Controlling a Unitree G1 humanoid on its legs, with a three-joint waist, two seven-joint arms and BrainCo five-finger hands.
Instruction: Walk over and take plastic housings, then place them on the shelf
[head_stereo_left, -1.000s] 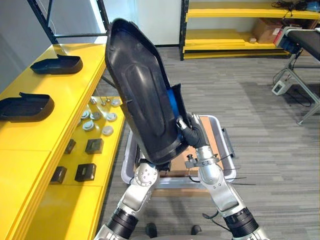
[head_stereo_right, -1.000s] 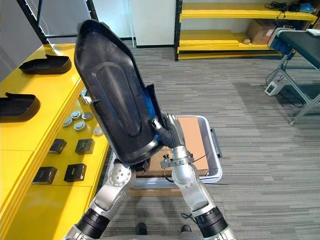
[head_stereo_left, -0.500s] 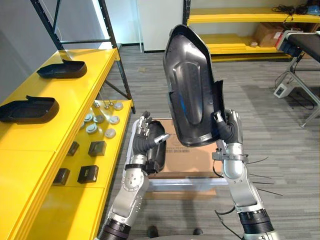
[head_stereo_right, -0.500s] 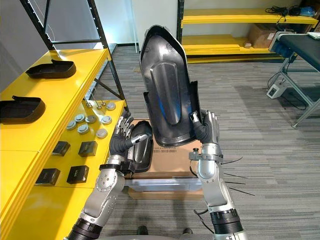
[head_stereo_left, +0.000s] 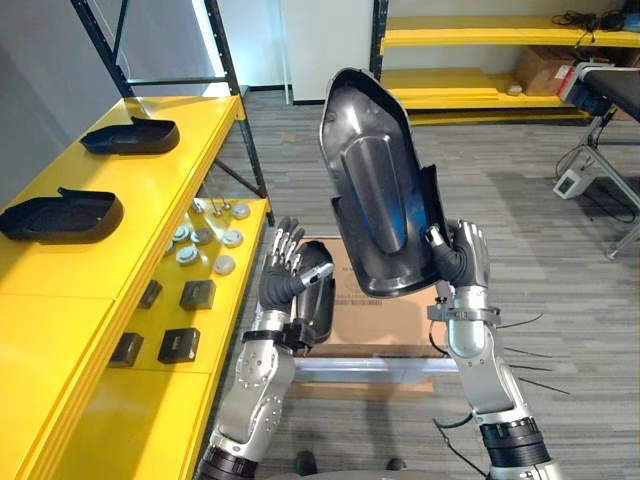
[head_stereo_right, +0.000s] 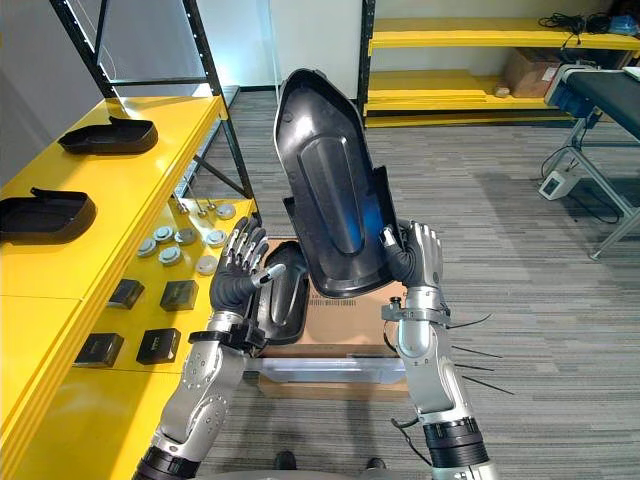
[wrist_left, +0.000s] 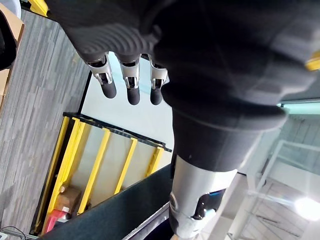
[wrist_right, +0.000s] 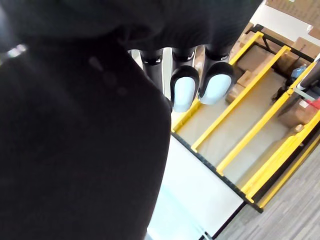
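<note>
Grey carpet floor ran across the room, and yellow racks stood along the far wall. The robot's right hand was lifted up in front of it and pinched the lower edge of a big black housing. The thumb lay on the side facing the robot, and the fingers were curled round behind the rim. The big black housing stood almost upright above the hand, with its narrow rounded end on top. It leaned a little toward the robot's left. The side facing the robot was shiny, with a long oval shape down its middle.

Near it, lower and to the left, was the left hand. It was apart from the big black housing. Its fingers were spread wide and straight, and the palm was bare.

Just past the left hand, a second black housing lay on a brown cardboard box, along the box's left side. The box sat on a pale bin on the floor.

Farther to the robot's left ran a long yellow shelf. Two more housings lay on it, the near housing and the far housing, well apart from each other. A lower yellow level under the shelf held a bunch of small round white pieces and some small black boxes.
</note>
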